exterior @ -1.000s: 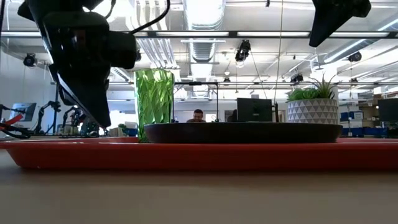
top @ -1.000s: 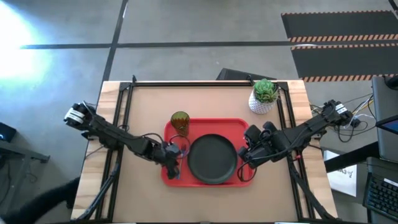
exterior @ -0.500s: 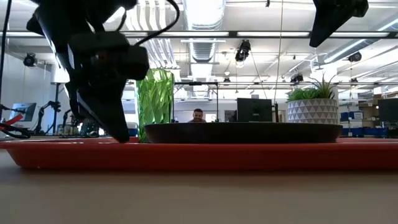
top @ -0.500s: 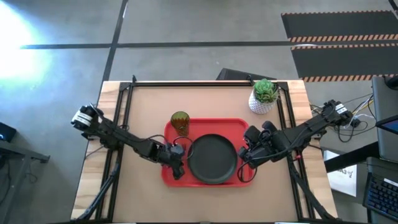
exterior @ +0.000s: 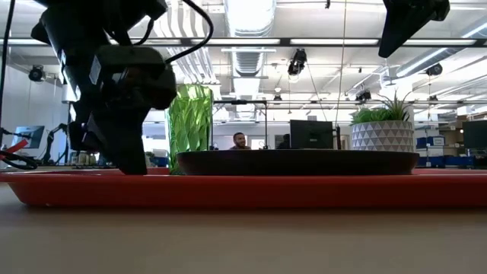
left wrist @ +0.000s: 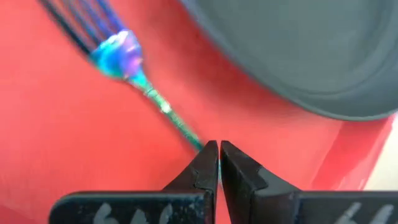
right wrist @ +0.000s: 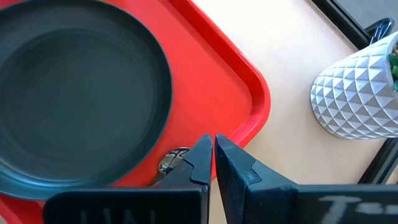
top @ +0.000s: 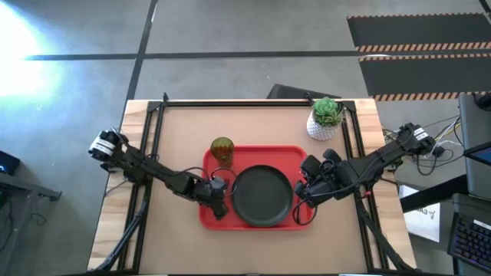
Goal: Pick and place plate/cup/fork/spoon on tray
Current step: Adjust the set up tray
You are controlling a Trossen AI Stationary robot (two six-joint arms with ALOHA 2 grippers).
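- My left hand is low over the tray's left strip, fingers pinched together on the end of the fork's thin handle; the fork lies on the tray beside the plate.
- My right hand sits at the tray's right edge, fingers together and holding nothing, with the spoon's bowl showing just beside them.
- The plate rests in the tray's middle.
- The cup stands at the tray's far left corner.
- A white plant pot stands on the bench beyond.
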